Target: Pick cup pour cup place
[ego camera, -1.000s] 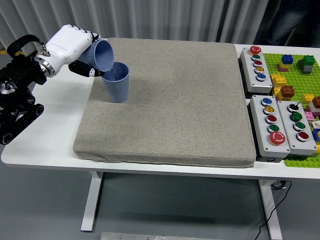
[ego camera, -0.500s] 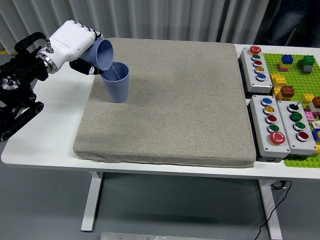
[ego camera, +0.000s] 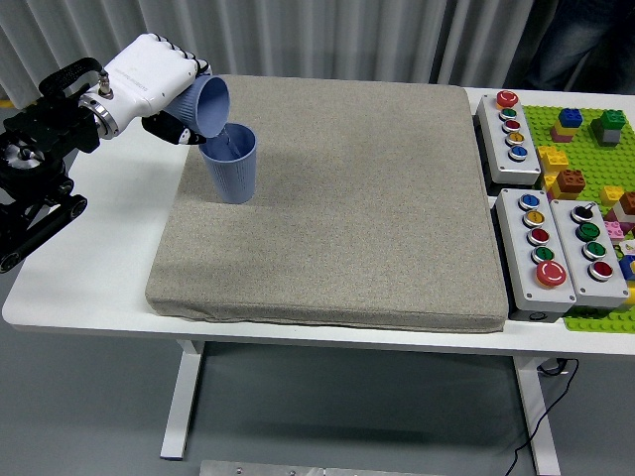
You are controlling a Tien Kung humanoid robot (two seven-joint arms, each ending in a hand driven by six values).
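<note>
My left hand [ego camera: 171, 94], white with black fingertips, is shut on a blue cup [ego camera: 205, 107]. That cup is tipped on its side, with its open mouth facing right and down. Its rim hangs just above a second blue ribbed cup [ego camera: 230, 164], which stands upright on the grey mat [ego camera: 347, 218] near the mat's far left corner. The held cup's lip looks close to or touching the standing cup's rim. My right arm does not show.
Grey button boxes [ego camera: 510, 126] [ego camera: 561, 246] with coloured buttons line the mat's right side. A green baseplate [ego camera: 595, 149] with toy bricks lies at the far right. A person's dark legs [ego camera: 585, 40] stand at the top right.
My left hand has risen slightly and shifted right with the tilted cup. The standing cup has not moved.
</note>
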